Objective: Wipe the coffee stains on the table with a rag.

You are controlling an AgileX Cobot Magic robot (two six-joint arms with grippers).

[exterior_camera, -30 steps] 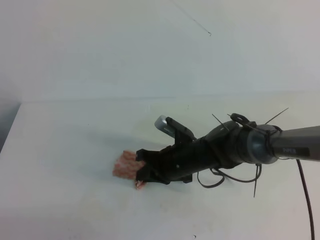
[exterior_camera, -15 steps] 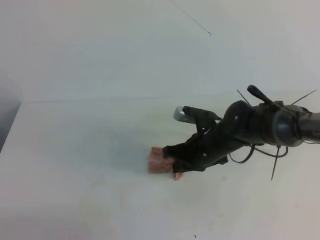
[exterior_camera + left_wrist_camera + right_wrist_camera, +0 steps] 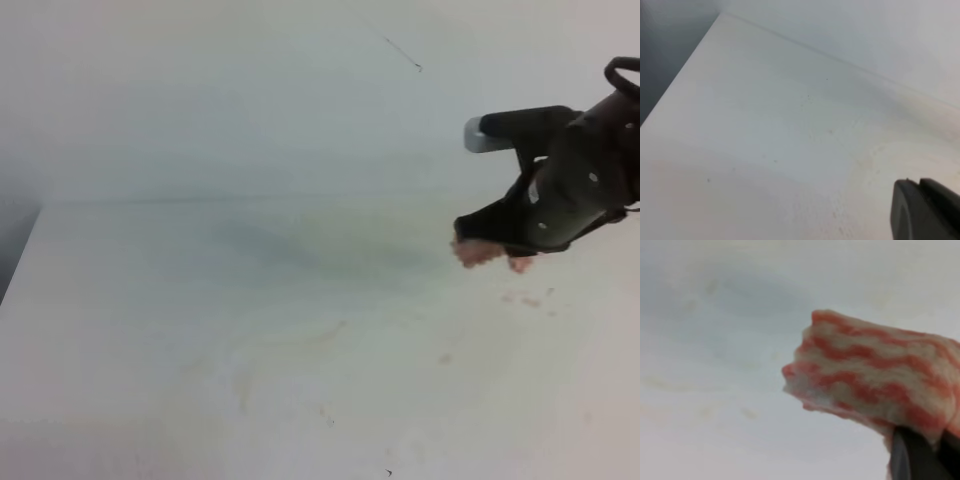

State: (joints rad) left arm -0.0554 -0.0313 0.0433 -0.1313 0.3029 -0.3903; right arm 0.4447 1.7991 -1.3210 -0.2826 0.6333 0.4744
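Observation:
My right gripper (image 3: 492,240) is shut on the pink and white striped rag (image 3: 478,251) and holds it at the far right of the white table (image 3: 150,330), seemingly just above it. In the right wrist view the rag (image 3: 875,375) bulges out ahead of the dark fingertips (image 3: 912,460). No tan puddle shows. Only tiny brownish specks (image 3: 522,298) lie just below the rag, and one more (image 3: 445,358) nearer the front. My left gripper (image 3: 918,184) shows only in its wrist view, its dark fingers together and empty over the table (image 3: 765,125).
Faint yellowish smears (image 3: 290,345) curve across the middle of the table and show in the left wrist view (image 3: 875,155). The table's left edge (image 3: 20,260) drops to a dark floor. A pale wall (image 3: 250,100) rises behind the table.
My right gripper has carried the rag from the left-middle of the table far to the right and back. Faint smears and specks show where it passed.

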